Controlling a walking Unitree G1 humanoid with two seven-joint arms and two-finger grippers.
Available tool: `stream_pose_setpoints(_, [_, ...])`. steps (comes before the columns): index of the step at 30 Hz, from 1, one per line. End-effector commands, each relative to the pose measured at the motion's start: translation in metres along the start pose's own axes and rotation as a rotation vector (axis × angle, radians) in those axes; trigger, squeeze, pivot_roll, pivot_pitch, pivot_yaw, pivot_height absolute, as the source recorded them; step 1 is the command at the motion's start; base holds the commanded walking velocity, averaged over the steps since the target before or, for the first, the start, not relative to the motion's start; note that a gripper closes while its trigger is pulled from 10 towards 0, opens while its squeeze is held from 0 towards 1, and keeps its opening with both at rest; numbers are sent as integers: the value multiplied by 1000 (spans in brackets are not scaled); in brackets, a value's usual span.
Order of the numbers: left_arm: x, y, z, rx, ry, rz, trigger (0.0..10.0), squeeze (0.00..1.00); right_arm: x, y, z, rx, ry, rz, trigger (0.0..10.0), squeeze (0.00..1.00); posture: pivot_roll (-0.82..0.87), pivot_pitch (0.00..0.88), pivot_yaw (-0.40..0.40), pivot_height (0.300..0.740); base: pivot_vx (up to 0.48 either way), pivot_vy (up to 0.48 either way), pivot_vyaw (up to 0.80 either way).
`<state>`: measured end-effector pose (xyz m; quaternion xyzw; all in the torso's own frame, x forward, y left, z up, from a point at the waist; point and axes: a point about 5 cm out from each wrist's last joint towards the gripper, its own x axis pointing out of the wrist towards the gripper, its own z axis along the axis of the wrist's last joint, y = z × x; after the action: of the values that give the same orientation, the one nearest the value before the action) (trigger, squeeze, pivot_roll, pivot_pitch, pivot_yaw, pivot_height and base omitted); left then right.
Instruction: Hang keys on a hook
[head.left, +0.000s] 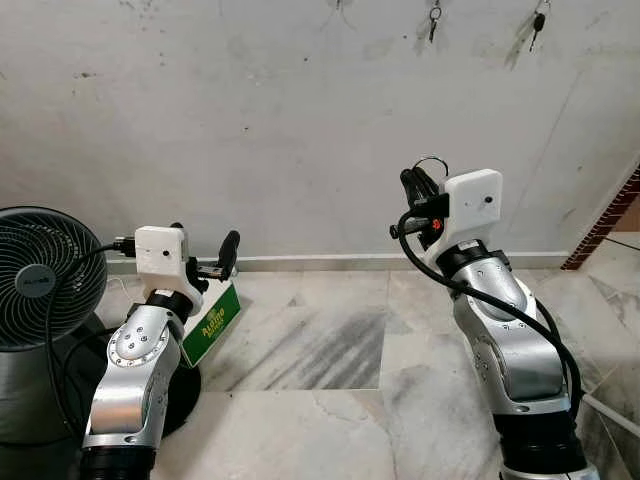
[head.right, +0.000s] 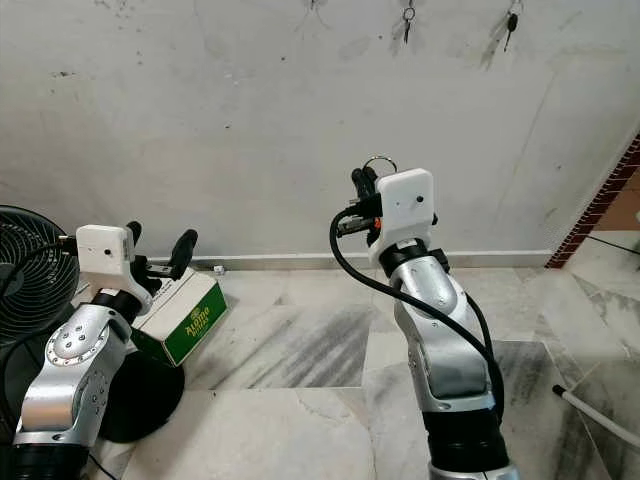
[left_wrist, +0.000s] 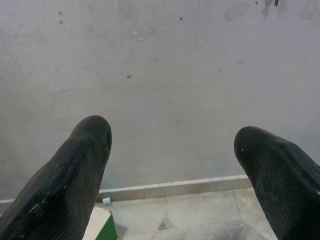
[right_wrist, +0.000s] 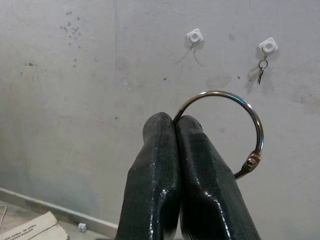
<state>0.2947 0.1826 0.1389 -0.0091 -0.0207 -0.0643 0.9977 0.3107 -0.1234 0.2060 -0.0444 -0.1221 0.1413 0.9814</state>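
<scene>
While the right gripper (right_wrist: 175, 125) is raised toward the far wall (head.left: 250, 120), its two black fingers (right_wrist: 155, 170) are pressed together on a metal ring (right_wrist: 250, 120), which stands up out of the fingertips and curves to one side. In the right wrist view two white hooks sit on the wall beyond the ring: one hook (right_wrist: 194, 36) is bare, and the other hook (right_wrist: 268, 46) carries a small key (right_wrist: 261, 72). From the head views, keys (head.left: 434, 20) hang high on the wall, above and beyond the gripper.

The left gripper (left_wrist: 172, 137) is held low on the left with its fingers (left_wrist: 75, 170) spread wide apart, nothing between them. Just beyond it a green box (head.right: 185, 320) lies on the marble floor (head.left: 330, 350). A black fan (head.left: 40, 275) stands at the far left.
</scene>
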Motion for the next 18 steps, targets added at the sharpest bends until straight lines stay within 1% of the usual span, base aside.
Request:
stream_pose_setpoints(1, [0, 2, 4, 7, -11, 2, 10000, 0, 1, 2, 2, 5, -8, 9, 10000, 0, -2, 63, 53, 740, 0, 0, 0])
stream_pose_setpoints(5, [-1, 2, 4, 9, -12, 0, 10000, 0, 1, 2, 2, 5, -8, 8, 10000, 0, -2, 63, 53, 740, 0, 0, 0])
stream_pose_setpoints(7, [-6, -2, 2, -9, -15, -36, 10000, 0, -6, 0, -6, -1, 22, 27, 10000, 0, -1, 67, 46, 740, 456, 0, 0])
stream_pose_setpoints(8, [-8, -5, 1, -17, -17, -56, 10000, 0, -11, 3, -11, 7, 42, 60, 10000, 0, -1, 67, 46, 740, 458, 0, 0])
stream_pose_setpoints(18, [-9, -5, 1, -21, -15, -60, 10000, 0, -17, 7, -16, 7, 59, 84, 10000, 0, -2, 67, 44, 740, 458, 0, 0])
